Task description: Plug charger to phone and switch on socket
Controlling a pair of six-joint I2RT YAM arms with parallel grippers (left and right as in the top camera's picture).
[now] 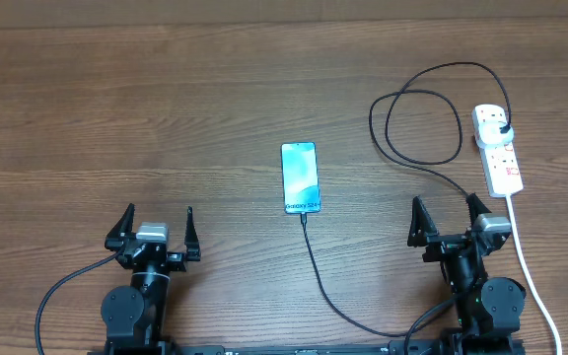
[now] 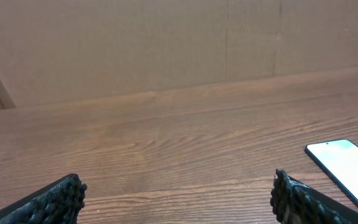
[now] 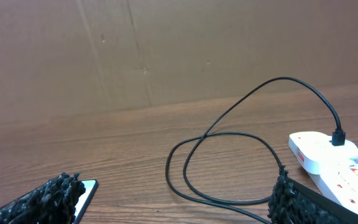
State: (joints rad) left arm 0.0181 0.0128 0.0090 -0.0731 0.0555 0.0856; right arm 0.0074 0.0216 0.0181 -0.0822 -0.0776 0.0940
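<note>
**A:** Where is the phone?

**B:** The phone (image 1: 299, 178) lies flat in the middle of the wooden surface (image 1: 166, 118). Its screen faces up and is lit pale blue, and its long side runs away from the arms.

**A:** And the charger?

**B:** The charger (image 1: 311, 251) is a thin black cable. One end meets the phone's near short edge. From there it runs toward the arms and bends right toward the right arm's base, where I lose it. Another stretch shows beside the right arm and rises in loose, overlapping loops to the plug head (image 1: 502, 131). The plug head sits in the far end of the socket (image 1: 501, 168).

**A:** Where is that?

**B:** It is on the right side of the surface, well apart from the phone. Its white cord (image 1: 531, 266) trails from the near end past the right arm. I cannot tell whether it is switched on.

**A:** And the arms?

**B:** Both sit at the near edge. The left fingers (image 1: 124, 225) are spread wide with nothing between them, nearer than the phone and to its left. The right fingers (image 1: 416, 222) are also spread and empty, near the socket's near end, with the cable loops ahead of them.
</note>
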